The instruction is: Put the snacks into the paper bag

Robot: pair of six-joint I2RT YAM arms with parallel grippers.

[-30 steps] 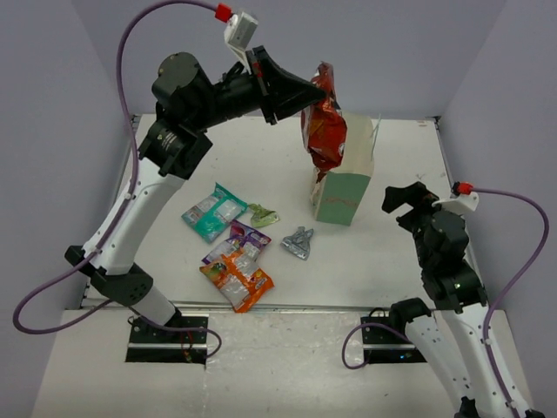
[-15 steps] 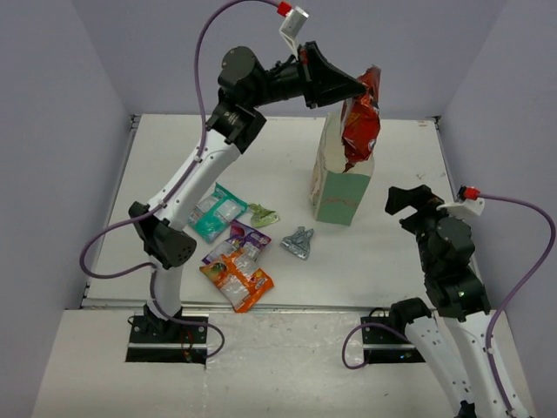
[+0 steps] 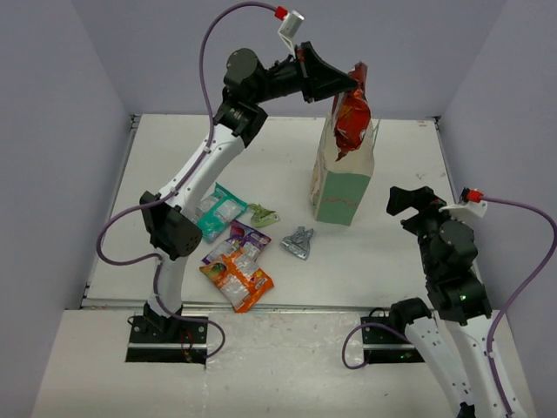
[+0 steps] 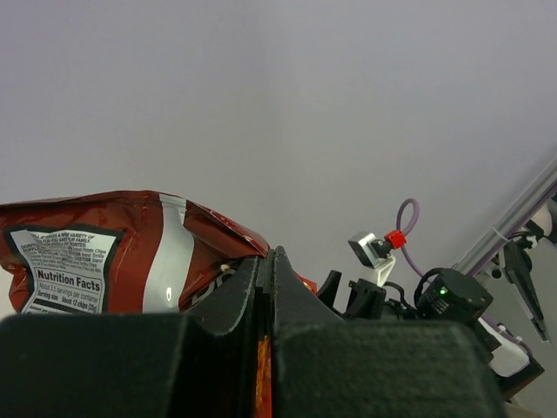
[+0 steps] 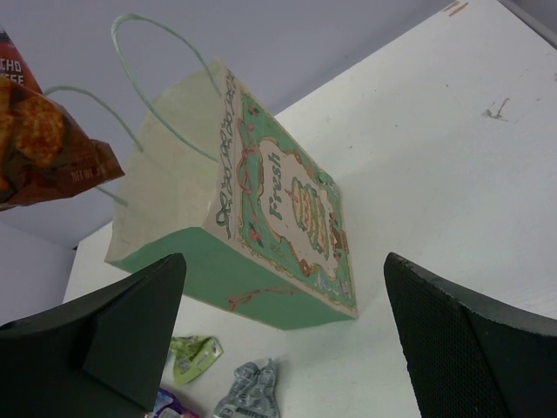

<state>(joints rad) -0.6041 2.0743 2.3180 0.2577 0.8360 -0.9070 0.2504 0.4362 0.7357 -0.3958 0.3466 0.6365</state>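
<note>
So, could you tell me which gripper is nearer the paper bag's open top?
Left. The left gripper holds the red packet just above the paper bag; the right gripper sits open, lower, beside it.

Bright, even light all over. Shadows on the table (image 3: pixel 278 174) are soft and pale. The near fingers (image 5: pixel 470 348) look blurry.

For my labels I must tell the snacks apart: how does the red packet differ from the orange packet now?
The red packet hangs upright in the air over the paper bag; the orange packet lies flat on the table. The left hand is shut on the red packet; no hand touches the orange packet. Both are foil pouches.
</note>
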